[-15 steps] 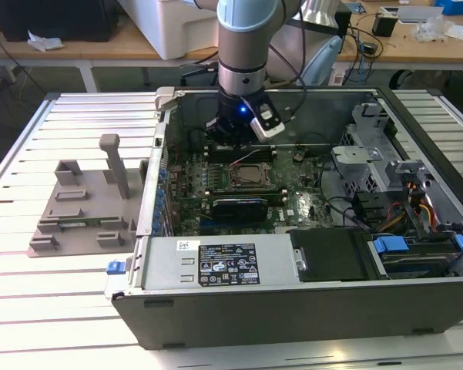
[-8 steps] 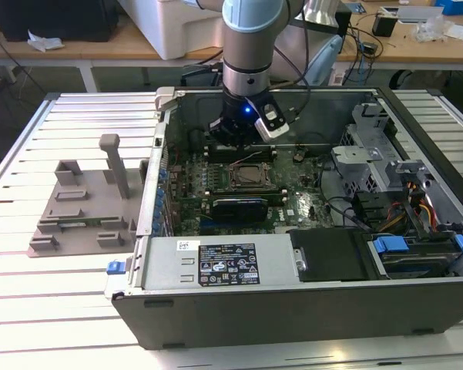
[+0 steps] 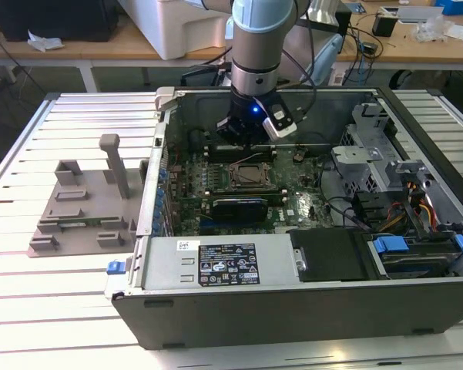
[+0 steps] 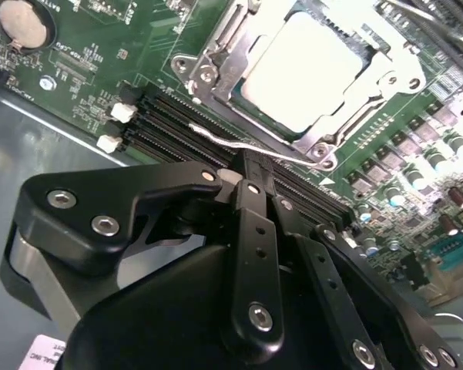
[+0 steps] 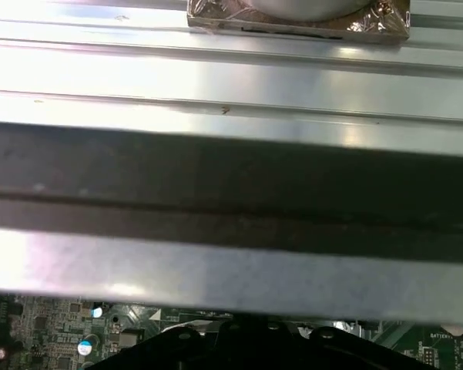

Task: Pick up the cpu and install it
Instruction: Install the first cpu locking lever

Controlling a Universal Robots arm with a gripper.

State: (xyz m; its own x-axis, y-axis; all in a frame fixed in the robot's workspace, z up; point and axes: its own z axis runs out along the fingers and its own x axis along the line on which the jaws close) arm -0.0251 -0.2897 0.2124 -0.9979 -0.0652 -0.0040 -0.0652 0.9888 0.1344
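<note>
Pincer (image 4: 250,173) above motherboard, cpu seated in socket.

Pincer fingers (image 4: 254,200) are drawn together with nothing between them, poised over the memory slots (image 4: 177,116) just beside the socket (image 4: 216,69). In the second wrist view the cpu (image 4: 308,69) lies flat inside the socket's metal frame, apart from the pincer. In the exterior view the pincer (image 3: 245,132) hangs inside the open computer case (image 3: 293,308), near its far wall; the grey fixture tray (image 3: 85,208) rests on the slatted worktop (image 3: 62,308), toward the exterior view's left edge.

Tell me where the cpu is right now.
The cpu sits in the metal-framed socket on the motherboard, beside the memory slots in the second wrist view, just beyond the gripper.
</note>
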